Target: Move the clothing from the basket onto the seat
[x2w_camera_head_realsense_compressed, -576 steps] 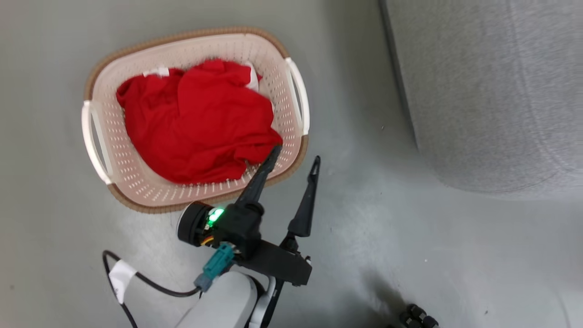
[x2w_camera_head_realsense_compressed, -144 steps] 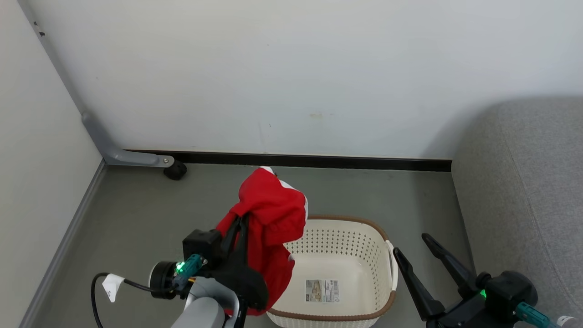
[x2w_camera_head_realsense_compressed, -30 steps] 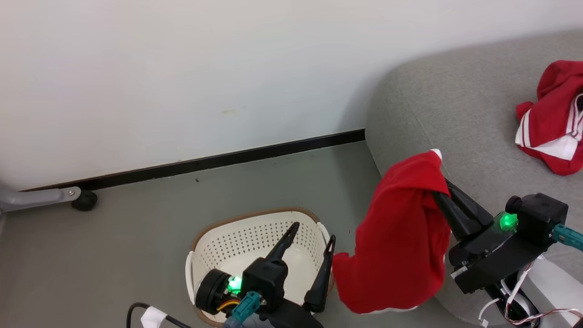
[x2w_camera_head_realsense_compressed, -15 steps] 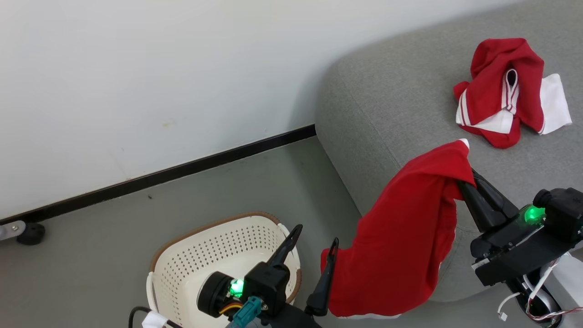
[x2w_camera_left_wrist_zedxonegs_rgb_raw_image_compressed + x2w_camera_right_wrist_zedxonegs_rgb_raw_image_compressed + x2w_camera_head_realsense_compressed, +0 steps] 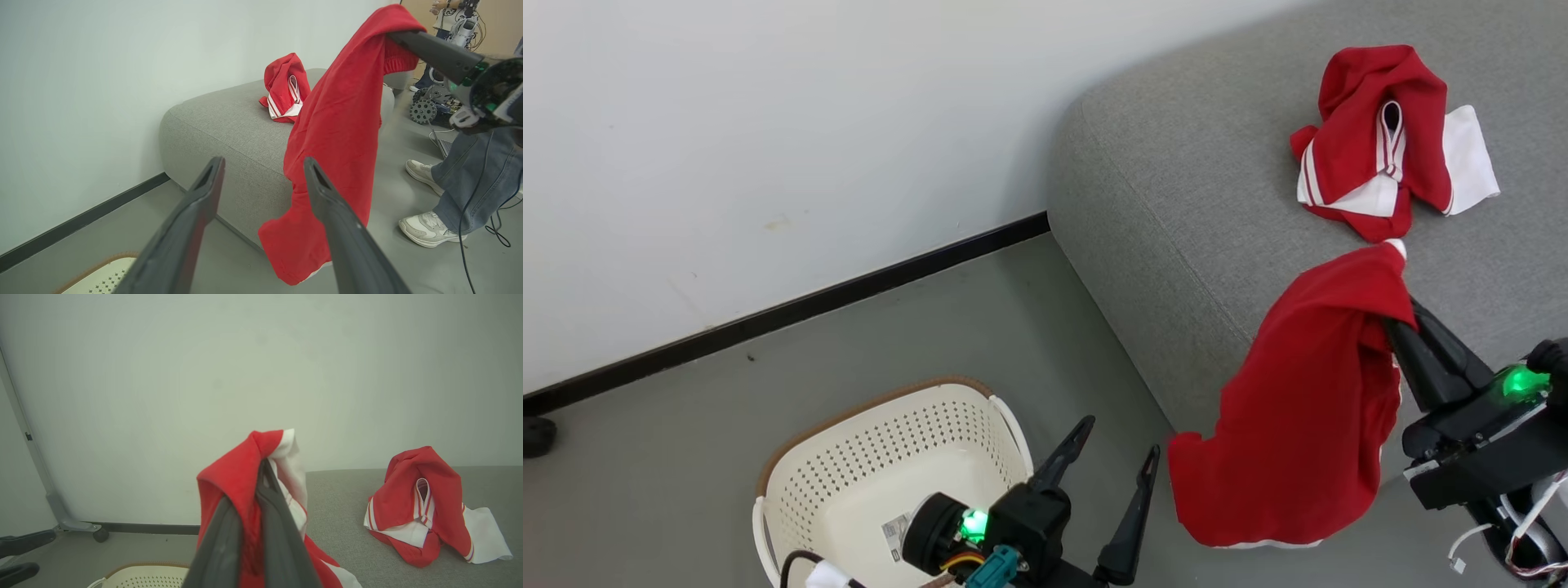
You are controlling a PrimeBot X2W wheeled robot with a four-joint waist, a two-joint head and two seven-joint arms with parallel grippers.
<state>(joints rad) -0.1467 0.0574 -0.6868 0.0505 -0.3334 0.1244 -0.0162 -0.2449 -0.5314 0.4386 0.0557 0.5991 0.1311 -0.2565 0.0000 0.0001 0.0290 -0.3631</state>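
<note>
Risk no. 1 is a slide-off: the right gripper [image 5: 1401, 331] is clamped on one small fold at the top of the red garment [image 5: 1307, 408], held up by the near edge of the seat [image 5: 1176, 180], but most of the cloth hangs down beside the seat's side w/ the hem low toward the floor [image 5: 931, 327]. Let go here and the hanging weight would prob. pull it all onto the floor, so it needs carrying further in first. No. 2: the pinch is narrow and the cloth looks smooth, so a quick swing could tug it out of the fingers. No. 3: the hem could drag up the seat's side and bunch or catch. The left gripper [image 5: 1120, 435] is spread wide w/ nothing in it, beside the basket [image 5: 866, 404] and pointing toward the dangling hem, so it could snag that too. A person's shoes [image 5: 423, 228] stand near the seat, worth a wide berth. The basket looks empty bar a label [image 5: 894, 535]; the striped garment [image 5: 1380, 139] lies crumpled further back on the seat. Materials: both garments soft, limp, bright red, the striped one w/ white panels and thin stripes. Seat is coarse-weave light-grey upholstery, rounded corners, a stitched seam. Basket is hard cream plastic, perforated walls, brown woven-look rim.
</note>
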